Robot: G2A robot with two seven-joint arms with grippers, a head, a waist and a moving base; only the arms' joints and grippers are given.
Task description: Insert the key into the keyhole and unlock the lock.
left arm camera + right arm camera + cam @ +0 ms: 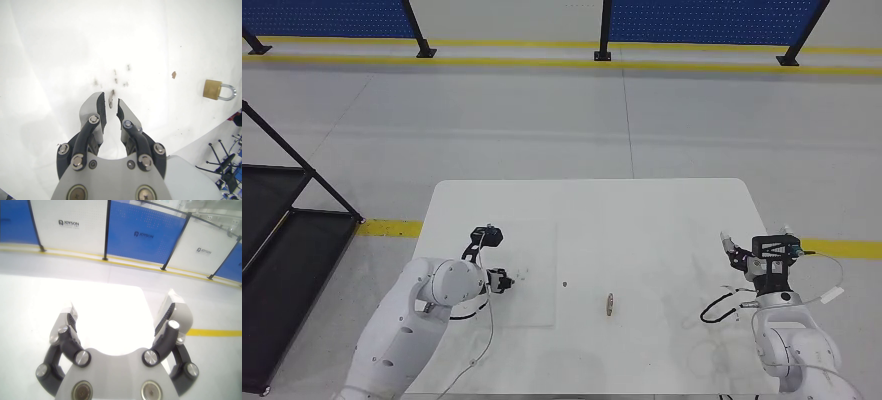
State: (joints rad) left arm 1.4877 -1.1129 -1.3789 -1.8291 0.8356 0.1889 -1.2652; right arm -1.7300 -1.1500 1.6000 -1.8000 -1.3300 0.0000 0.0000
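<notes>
Downward top and close left-wrist views share the lock [609, 303].

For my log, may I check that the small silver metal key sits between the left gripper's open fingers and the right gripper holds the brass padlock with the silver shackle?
Not quite: the silver-shackled brass padlock lies on the white table, as the left wrist view shows; the right gripper is open and empty. The rest holds.

The table [56, 47] is white, flecked with dark marks [115, 80]. On it, the padlock [212, 89] is brass-yellow with a silver shackle [228, 92] — the key [110, 100] dull silver. The left gripper [111, 98] and right gripper [122, 302] are pale grey with black ribbed pads [101, 108]. Beyond the table — blue dotted panels [143, 237], a yellow floor line [213, 330].
</notes>
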